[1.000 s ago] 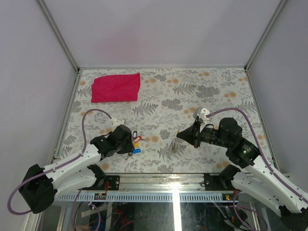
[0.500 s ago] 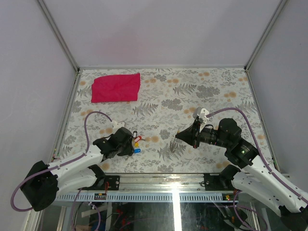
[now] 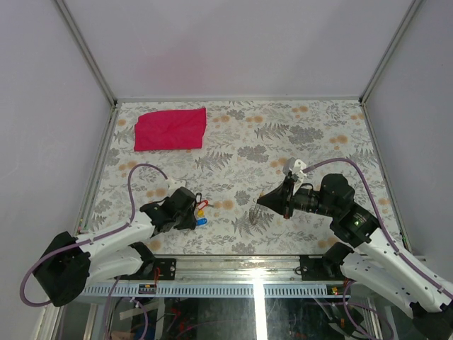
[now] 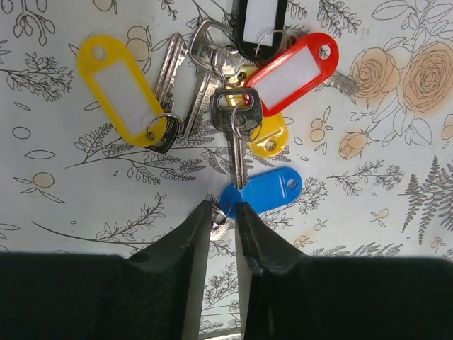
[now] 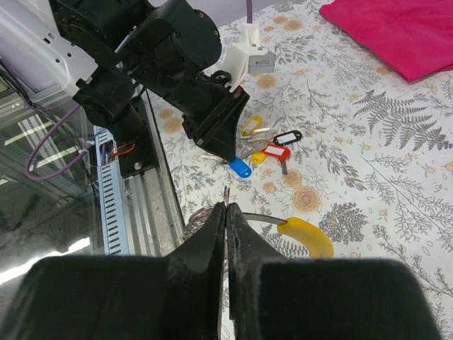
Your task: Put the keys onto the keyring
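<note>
The keys (image 4: 233, 106) lie in a heap on the flowered table, with yellow, red, black and blue tags. In the top view they sit at the left (image 3: 201, 210). My left gripper (image 4: 222, 210) is down at the near end of the blue-tagged key (image 4: 262, 193), its jaws pinched on the small ring and metal end there. My right gripper (image 5: 227, 210) is shut on the keyring (image 5: 226, 194). The ring pokes up between the fingertips and its chain (image 5: 194, 221) hangs to the left. A yellow-headed key (image 5: 306, 237) sticks out to the right of those fingers.
A red cloth (image 3: 170, 128) lies at the far left of the table. The metal rail and cable tray (image 5: 117, 205) run along the near edge below the right gripper. The left arm (image 5: 170, 64) fills the upper left of the right wrist view.
The left gripper has crept to the heap of keys and its jaws have narrowed onto the blue-tagged key's end. The right gripper has shifted slightly left with the keyring.
</note>
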Robot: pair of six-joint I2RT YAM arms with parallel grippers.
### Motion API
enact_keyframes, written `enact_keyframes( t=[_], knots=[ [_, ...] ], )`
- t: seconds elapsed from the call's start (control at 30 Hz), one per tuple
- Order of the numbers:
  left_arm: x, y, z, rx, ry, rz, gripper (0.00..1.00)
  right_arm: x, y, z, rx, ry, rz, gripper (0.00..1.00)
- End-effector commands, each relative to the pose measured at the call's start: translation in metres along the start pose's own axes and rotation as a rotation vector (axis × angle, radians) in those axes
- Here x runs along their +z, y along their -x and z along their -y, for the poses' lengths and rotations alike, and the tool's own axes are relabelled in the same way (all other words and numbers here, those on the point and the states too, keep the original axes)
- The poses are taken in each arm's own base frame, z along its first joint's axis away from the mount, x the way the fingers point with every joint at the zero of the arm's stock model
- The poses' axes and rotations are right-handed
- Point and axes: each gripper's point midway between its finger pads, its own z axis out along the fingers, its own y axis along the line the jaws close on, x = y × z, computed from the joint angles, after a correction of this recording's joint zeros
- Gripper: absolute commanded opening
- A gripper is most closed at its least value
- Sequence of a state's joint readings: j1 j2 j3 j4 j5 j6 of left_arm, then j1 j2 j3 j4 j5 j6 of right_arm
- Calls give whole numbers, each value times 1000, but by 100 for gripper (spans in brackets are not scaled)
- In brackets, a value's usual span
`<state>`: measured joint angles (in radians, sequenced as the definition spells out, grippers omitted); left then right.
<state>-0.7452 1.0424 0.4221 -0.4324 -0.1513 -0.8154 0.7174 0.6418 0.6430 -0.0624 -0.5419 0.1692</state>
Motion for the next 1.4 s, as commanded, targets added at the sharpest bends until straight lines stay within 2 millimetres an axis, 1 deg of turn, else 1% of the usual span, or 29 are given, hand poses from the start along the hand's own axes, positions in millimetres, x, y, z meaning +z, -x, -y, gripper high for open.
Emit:
enact_keyframes(
  t=[0.0, 0.1, 0.23, 0.33, 0.43, 0.53, 0.67, 0.8, 0.9, 0.93, 0.97, 1.07, 1.1, 1.2, 1.23, 1.37],
  knots=[
    [2, 4, 7, 7, -35, 22, 18, 3, 19, -7, -31, 40, 64, 0],
    [0, 5, 10, 11, -45, 21, 12, 4, 19, -8, -31, 44, 65, 0],
    [-5, 9, 14, 16, -63, 30, 0, 5, 20, -7, -30, 42, 67, 0],
    [-12, 16, 20, 28, -79, 45, 0, 5, 20, -7, -32, 41, 70, 0],
    [-23, 27, 33, 57, -115, 63, 0, 4, 20, -5, -43, 32, 74, 0],
    [-38, 40, 53, 106, -190, 89, 0, 2, 23, -3, -86, 18, 81, 0],
    [-66, 57, 88, 228, -326, 135, 0, -2, 29, -3, -185, 18, 106, 0],
    [-99, 69, 126, 399, -501, 195, 0, -4, 44, -10, -294, 55, 163, 0],
    [-120, 75, 146, 537, -594, 213, 0, -7, 55, -15, -356, 76, 187, 0],
    [-124, 77, 150, 576, -602, 214, 0, -7, 57, -16, -370, 76, 187, 0],
    [-124, 80, 150, 600, -583, 212, 0, -8, 59, -15, -380, 70, 185, 0],
    [-116, 88, 143, 650, -476, 167, 0, -9, 60, -12, -394, 53, 167, 0],
    [-110, 87, 139, 658, -444, 138, 0, -9, 60, -11, -393, 47, 161, 0],
    [-88, 68, 131, 662, -411, 29, 0, -11, 59, -9, -386, 30, 154, 0],
    [-79, 58, 129, 655, -403, 0, 0, -12, 59, -8, -381, 17, 156, 0],
    [-47, 28, 125, 610, -364, -66, 0, -20, 58, 0, -366, -49, 155, 0]
  ],
)
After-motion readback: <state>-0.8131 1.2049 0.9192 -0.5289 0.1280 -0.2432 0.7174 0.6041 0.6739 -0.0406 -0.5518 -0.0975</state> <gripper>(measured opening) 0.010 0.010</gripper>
